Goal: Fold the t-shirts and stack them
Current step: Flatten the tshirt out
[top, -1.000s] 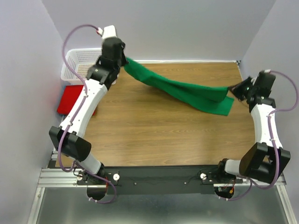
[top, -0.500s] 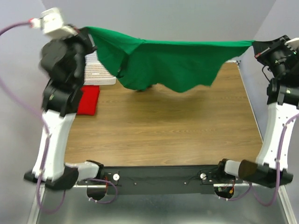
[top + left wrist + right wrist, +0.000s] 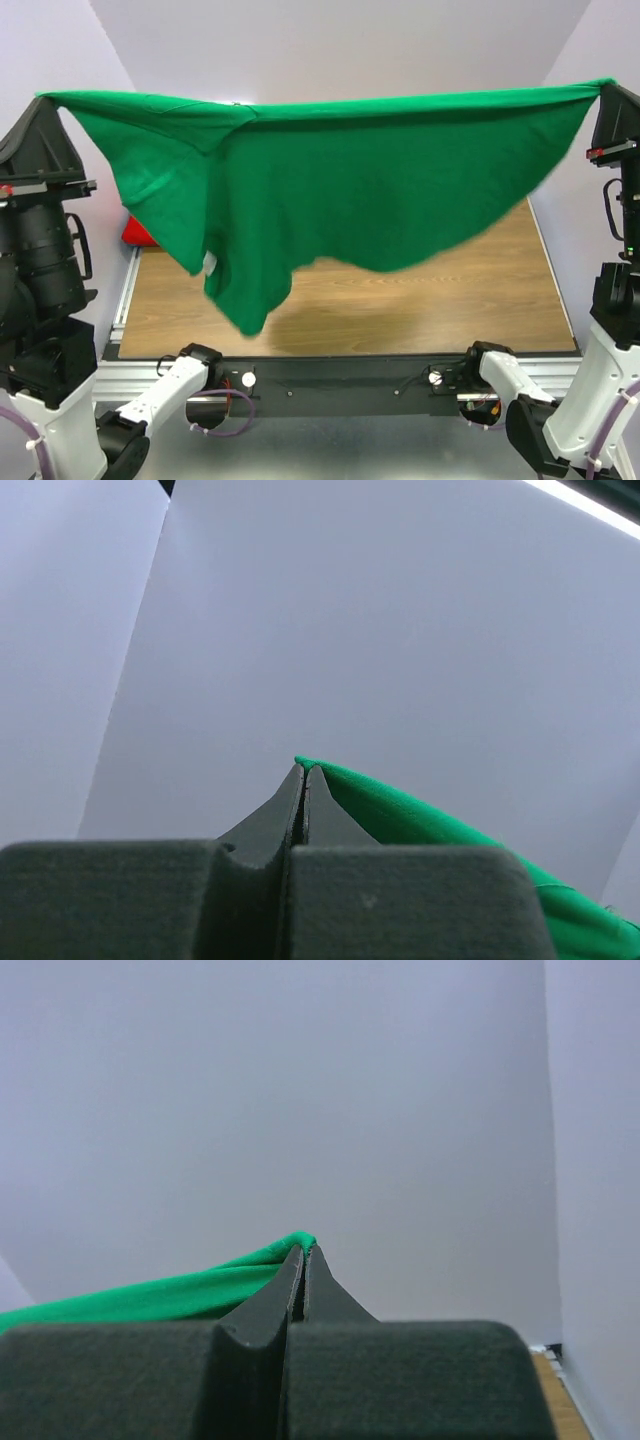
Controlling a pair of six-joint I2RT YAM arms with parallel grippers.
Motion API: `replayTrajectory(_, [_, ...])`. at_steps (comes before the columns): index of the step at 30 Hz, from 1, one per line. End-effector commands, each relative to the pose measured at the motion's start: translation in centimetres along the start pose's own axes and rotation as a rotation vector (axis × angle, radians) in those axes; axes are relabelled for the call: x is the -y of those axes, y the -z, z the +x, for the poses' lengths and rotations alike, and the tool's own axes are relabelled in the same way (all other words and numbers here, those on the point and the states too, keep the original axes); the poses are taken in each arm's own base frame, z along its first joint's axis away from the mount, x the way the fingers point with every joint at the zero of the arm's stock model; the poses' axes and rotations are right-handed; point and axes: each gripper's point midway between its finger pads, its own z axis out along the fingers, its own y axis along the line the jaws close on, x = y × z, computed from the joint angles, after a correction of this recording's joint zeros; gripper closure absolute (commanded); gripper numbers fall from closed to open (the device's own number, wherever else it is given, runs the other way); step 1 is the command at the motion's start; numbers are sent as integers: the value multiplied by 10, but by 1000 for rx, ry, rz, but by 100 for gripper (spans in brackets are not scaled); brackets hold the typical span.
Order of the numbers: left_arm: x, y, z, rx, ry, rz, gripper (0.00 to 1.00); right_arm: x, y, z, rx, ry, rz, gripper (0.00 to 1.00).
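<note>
Both arms stand tall at the side edges of the overhead view. The left arm (image 3: 40,260) fills the left edge with its dark wrist section, and the right arm (image 3: 610,390) rises on a white link from the lower right corner. The left claw (image 3: 42,98) sits in the upper left corner and the right claw (image 3: 608,88) in the upper right, both with tips upward. In each wrist view the dark fingers (image 3: 270,820) press flat together, pinching an edge of the green t-shirt (image 3: 380,180).
</note>
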Motion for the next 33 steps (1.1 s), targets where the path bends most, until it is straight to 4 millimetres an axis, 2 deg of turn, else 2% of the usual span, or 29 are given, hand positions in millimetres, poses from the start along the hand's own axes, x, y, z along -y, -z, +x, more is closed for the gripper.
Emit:
replayTrajectory(1, [-13, -13, 25, -47, -96, -68, 100, 49, -9, 40, -101, 85, 198, 99])
replayTrajectory(2, [-13, -15, 34, -66, -104, -66, 100, 50, -10, 48, -120, 85, 191, 99])
replayTrajectory(3, [-12, -19, 54, -104, -117, -58, 100, 52, -13, 58, -145, 85, 185, 99])
replayTrajectory(4, [-12, -25, 75, -140, -130, -55, 100, 56, -18, 83, -207, 74, 174, 99])
replayTrajectory(5, [-12, -28, 106, -199, -145, -41, 100, 60, -20, 100, -245, 66, 168, 99])
replayTrajectory(6, [-11, -31, 124, -228, -153, -34, 100, 64, -23, 118, -286, 61, 165, 99])
replayTrajectory(7, [-12, -36, 156, -281, -164, -28, 100, 75, -26, 157, -374, 45, 168, 99])
replayTrajectory(8, [-13, -37, 181, -323, -173, -23, 100, 82, -26, 179, -425, 35, 180, 99])
replayTrajectory(9, [-18, -32, 226, -404, -185, -17, 100, 90, -27, 198, -462, 30, 196, 99])
replayTrajectory(10, [-21, -35, 262, -446, -192, -16, 100, 100, -26, 221, -510, 24, 219, 99])
replayTrajectory(11, [-24, -34, 290, -488, -199, -14, 100, 117, -25, 264, -596, 13, 255, 99])
replayTrajectory(12, [-31, -24, 332, -561, -209, -9, 100, 127, -23, 288, -640, 9, 275, 99])
replayTrajectory(13, [-35, -25, 374, -610, -218, -11, 100, 137, -22, 310, -672, -3, 308, 99])
replayTrajectory(14, [-39, -22, 400, -648, -224, -11, 100, 145, -29, 322, -660, -5, 322, 99])
replayTrajectory(15, [-41, -19, 427, -678, -220, 2, 100, 162, -19, 368, -744, -26, 366, 99])
replayTrajectory(16, [-49, -11, 474, -759, -236, -3, 100, 172, -18, 385, -758, -24, 396, 99])
replayTrajectory(17, [-53, -4, 520, -836, -239, 10, 100, 187, -16, 420, -801, -34, 428, 99])
replayTrajectory(18, [-46, -12, 514, -818, -227, 28, 100, 193, -16, 436, -820, -43, 440, 99])
replayTrajectory(19, [-48, -10, 534, -853, -230, 35, 100, 203, -15, 450, -832, -35, 478, 99])
replayTrajectory(20, [-57, 2, 578, -934, -242, 32, 100, 215, -14, 465, -849, -28, 517, 99])
replayTrajectory(21, [-50, -5, 589, -947, -228, 57, 100, 226, -15, 492, -885, -28, 535, 99])
replayTrajectory(22, [-59, 9, 625, -1017, -240, 53, 100, 231, -15, 509, -909, -31, 534, 99])
replayTrajectory(23, [-59, 10, 637, -1040, -237, 60, 100, 235, -16, 521, -928, -29, 532, 99])
replayTrajectory(24, [-51, -1, 641, -1034, -221, 84, 100, 239, -18, 530, -940, -24, 532, 99])
replayTrajectory(25, [-57, 10, 663, -1083, -227, 79, 100, 249, -16, 549, -974, -17, 549, 99])
replayTrajectory(26, [-57, 12, 670, -1091, -224, 82, 100, 254, -17, 554, -977, -16, 561, 99])
replayTrajectory(29, [-56, 9, 684, -1099, -215, 91, 100, 266, -17, 575, -998, -49, 580, 99])
replayTrajectory(31, [-59, 12, 694, -1115, -221, 87, 100, 268, -20, 581, -1003, -61, 574, 99])
replayTrajectory(33, [-59, 8, 695, -1113, -217, 87, 100, 272, -26, 587, -1005, -61, 568, 99])
